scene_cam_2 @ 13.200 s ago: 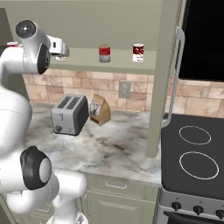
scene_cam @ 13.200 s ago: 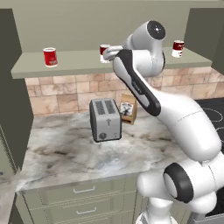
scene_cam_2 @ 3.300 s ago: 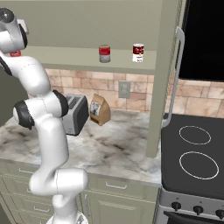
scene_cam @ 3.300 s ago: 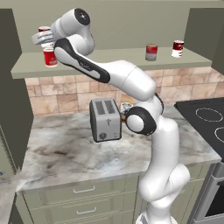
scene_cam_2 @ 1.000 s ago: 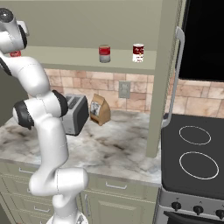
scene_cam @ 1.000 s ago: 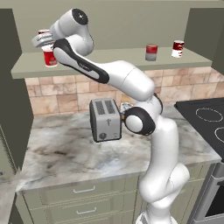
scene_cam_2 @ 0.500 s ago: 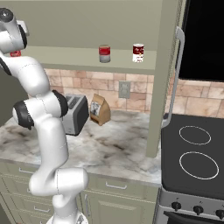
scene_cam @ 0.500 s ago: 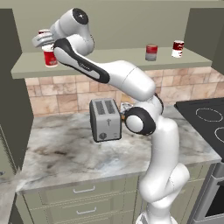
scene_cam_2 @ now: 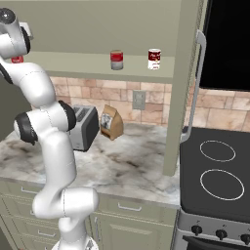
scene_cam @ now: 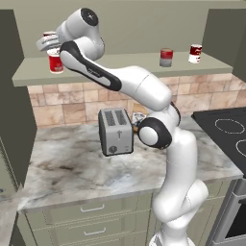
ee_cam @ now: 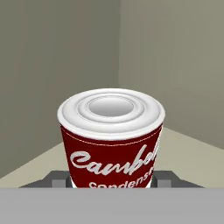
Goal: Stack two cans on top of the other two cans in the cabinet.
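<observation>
**Pincer grips a soup can above the red can at the shelf's left end**

At the far left of the cabinet point(scene_cam: 120, 67), the almost all-red can point(scene_cam: 55, 63) stands on the shelf. Directly above it the pincer point(scene_cam: 46, 42) is clamped on a soup can point(scene_cam: 49, 35); whether that can rests on the red one or hangs just over it cannot be told from the left base view. In the hand view the held can point(ee_cam: 111, 138) shows its pale lid and dark red label, a dark finger tip point(ee_cam: 57, 178) on each side, with the cabinet's inner corner behind it.

Further right on the same shelf stand the greyish-bottomed can point(scene_cam: 166, 57) and, near it, the white-bottomed can point(scene_cam: 195, 54), apart from each other.

Below, on the marbled bench point(scene_cam: 72, 168), a toaster point(scene_cam: 115, 131) sits by the arm's elbow, and a brown bag point(scene_cam_2: 112, 122) leans just beside it. A black stovetop point(scene_cam_2: 215, 176) lies at the right.
</observation>
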You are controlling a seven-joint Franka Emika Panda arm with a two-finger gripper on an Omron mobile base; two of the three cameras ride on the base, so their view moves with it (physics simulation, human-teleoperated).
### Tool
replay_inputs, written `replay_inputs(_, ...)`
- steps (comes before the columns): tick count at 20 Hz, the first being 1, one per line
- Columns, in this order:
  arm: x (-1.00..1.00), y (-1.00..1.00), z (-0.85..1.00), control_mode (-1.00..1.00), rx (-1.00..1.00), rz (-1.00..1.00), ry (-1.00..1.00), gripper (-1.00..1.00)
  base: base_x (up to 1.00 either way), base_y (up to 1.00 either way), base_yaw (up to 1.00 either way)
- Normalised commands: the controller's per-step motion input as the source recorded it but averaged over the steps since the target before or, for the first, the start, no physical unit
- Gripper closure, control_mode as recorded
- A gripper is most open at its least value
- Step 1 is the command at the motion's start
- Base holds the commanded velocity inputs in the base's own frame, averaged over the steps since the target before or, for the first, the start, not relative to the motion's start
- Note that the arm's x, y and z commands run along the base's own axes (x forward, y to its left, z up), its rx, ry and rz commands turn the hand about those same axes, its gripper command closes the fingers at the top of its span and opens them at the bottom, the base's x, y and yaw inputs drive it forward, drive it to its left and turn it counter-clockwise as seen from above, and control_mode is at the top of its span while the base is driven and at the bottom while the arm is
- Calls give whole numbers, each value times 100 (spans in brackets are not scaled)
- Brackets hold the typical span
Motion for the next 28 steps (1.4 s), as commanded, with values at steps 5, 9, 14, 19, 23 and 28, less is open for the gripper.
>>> replay_inputs(5, 0, -1, 0, -100, 0, 0, 0, 100, 0, 0, 0)
replay_inputs(9, 0, 0, 0, -100, 0, 0, 0, 100, 0, 0, 0)
replay_inputs(14, 0, 0, 0, -100, 0, 0, 0, 100, 0, 0, 0)
replay_inputs(19, 0, 0, 1, -100, 0, 0, 0, 100, 0, 0, 0)
replay_inputs(23, 0, 0, 0, -100, 0, 0, 0, 100, 0, 0, 0)
replay_inputs(28, -3, -3, 0, -100, 0, -1, 0, 100, 0, 0, 0)
